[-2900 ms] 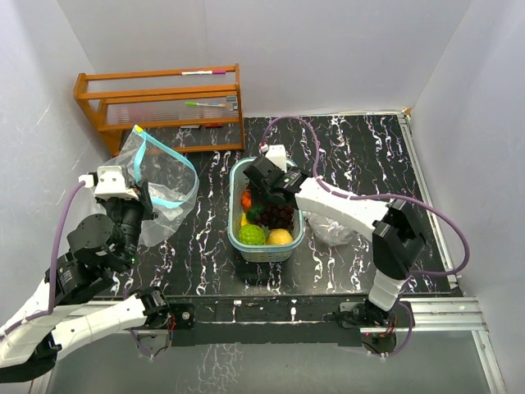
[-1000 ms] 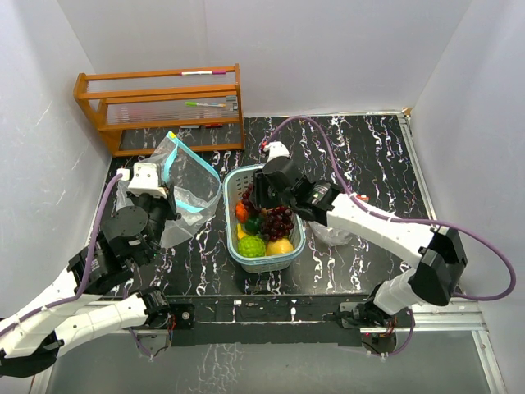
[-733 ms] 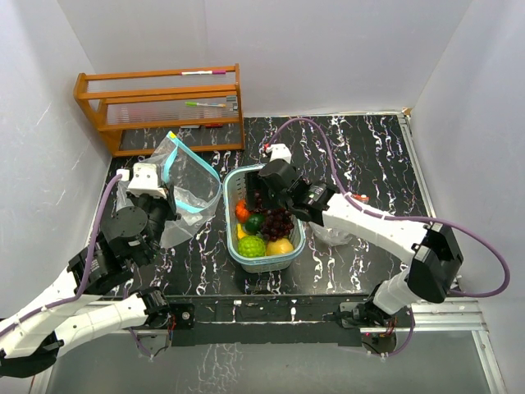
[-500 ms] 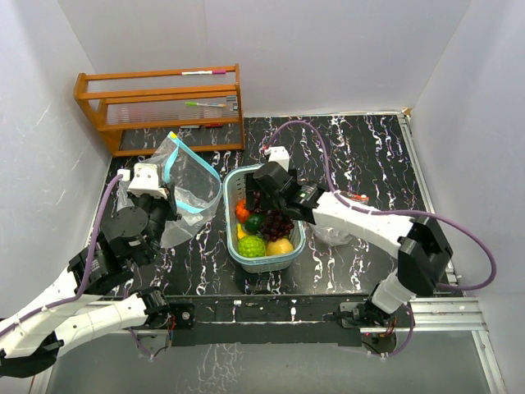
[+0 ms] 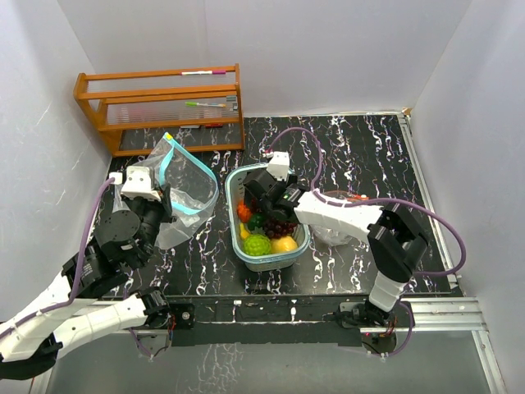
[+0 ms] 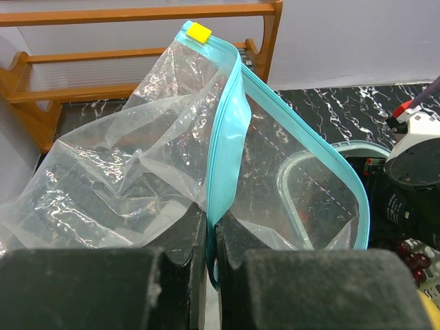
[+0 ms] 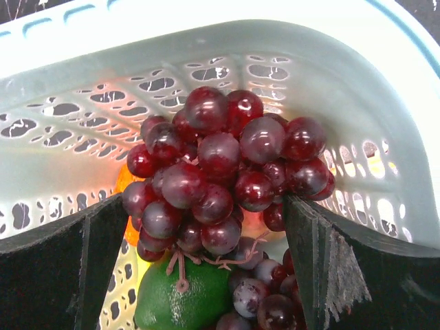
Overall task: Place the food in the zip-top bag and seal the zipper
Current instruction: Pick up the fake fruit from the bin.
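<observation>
Basket (image 5: 235, 176) of pale teal lattice sits mid-table in the overhead view, with the food inside: a bumpy green fruit (image 5: 257, 245), a yellow fruit (image 5: 285, 244), an orange piece (image 5: 244, 213) and dark red grapes (image 5: 281, 227). The right gripper (image 5: 264, 199) reaches into the basket's far end. To the left, the left gripper (image 5: 157, 210) holds the clear zip-top bag (image 5: 187, 187) upright, mouth open toward the basket. A wooden rack (image 5: 160, 105) stands in the far left corner.

From the left wrist, the fingers (image 6: 184, 240) are clenched on the bag's teal zipper strip (image 6: 223, 137) – a yellow slider (image 6: 199, 31) tops it.

From the right wrist, the grapes (image 7: 220, 172) fill the gap between the two spread fingers (image 7: 65, 275), touching both – whether they are squeezed I cannot tell. A smooth green fruit (image 7: 182, 299) lies below.
</observation>
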Robot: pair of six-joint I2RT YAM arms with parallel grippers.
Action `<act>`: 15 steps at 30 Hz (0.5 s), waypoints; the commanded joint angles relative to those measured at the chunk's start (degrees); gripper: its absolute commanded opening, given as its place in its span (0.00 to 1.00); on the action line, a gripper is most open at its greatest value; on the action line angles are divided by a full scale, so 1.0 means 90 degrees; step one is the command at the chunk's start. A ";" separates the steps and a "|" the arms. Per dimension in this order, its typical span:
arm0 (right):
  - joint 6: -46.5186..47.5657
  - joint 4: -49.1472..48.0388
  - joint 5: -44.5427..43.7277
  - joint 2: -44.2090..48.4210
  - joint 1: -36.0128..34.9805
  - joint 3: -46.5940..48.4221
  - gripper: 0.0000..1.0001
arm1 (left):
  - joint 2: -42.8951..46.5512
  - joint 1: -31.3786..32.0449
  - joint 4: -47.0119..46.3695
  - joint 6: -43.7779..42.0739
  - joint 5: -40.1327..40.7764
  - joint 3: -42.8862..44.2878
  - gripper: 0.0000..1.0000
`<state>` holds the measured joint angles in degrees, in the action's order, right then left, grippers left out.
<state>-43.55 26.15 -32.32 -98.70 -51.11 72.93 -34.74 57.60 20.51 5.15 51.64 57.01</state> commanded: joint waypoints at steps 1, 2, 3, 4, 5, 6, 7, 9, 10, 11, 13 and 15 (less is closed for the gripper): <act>-0.0405 -0.0964 -0.0744 -0.0108 -0.0053 -0.0322 0.96 | 0.0098 0.0017 0.0046 -0.0037 0.0072 -0.0043 0.00; -0.0408 -0.1046 -0.0887 -0.0196 -0.0081 -0.0358 0.94 | 0.0107 0.0018 0.0053 -0.0048 0.0078 -0.0045 0.00; -0.0393 -0.1090 -0.1005 -0.0347 -0.0086 -0.0367 0.92 | 0.0110 0.0016 0.0064 -0.0054 0.0082 -0.0046 0.00; -0.0387 -0.1102 -0.1085 -0.0436 -0.0092 -0.0356 0.91 | 0.0103 0.0016 0.0071 -0.0052 0.0083 -0.0038 0.00; -0.0365 -0.1095 -0.1161 -0.0523 -0.0090 -0.0321 0.89 | 0.0101 0.0016 0.0079 -0.0053 0.0076 -0.0029 0.00; -0.0349 -0.1074 -0.1203 -0.0612 -0.0090 -0.0283 0.86 | 0.0092 0.0016 0.0097 -0.0054 0.0073 -0.0027 0.00; -0.0356 -0.1062 -0.1229 -0.0692 -0.0099 -0.0264 0.81 | 0.0091 0.0023 0.0102 -0.0054 0.0073 -0.0018 0.00; -0.0374 -0.1078 -0.1268 -0.0803 -0.0106 -0.0259 0.71 | 0.0090 0.0016 0.0127 -0.0045 0.0074 -0.0017 0.00; -0.0368 -0.1109 -0.1270 -0.0839 -0.0106 -0.0277 0.65 | 0.0091 0.0013 0.0140 -0.0045 0.0073 -0.0007 0.00; -0.0366 -0.1126 -0.1281 -0.0865 -0.0116 -0.0280 0.58 | 0.0091 0.0014 0.0156 -0.0036 0.0073 -0.0004 0.00; -0.0357 -0.1086 -0.1287 -0.0828 -0.0133 -0.0256 0.46 | 0.0096 0.0016 0.0185 -0.0020 0.0082 0.0003 0.00; -0.0300 -0.1022 -0.1355 -0.0644 -0.0176 -0.0232 0.34 | 0.0086 0.0016 0.0194 -0.0032 0.0105 0.0016 0.00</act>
<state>-44.73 17.10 -45.43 -104.25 -52.10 70.78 -34.33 57.60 21.65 5.13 51.66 56.97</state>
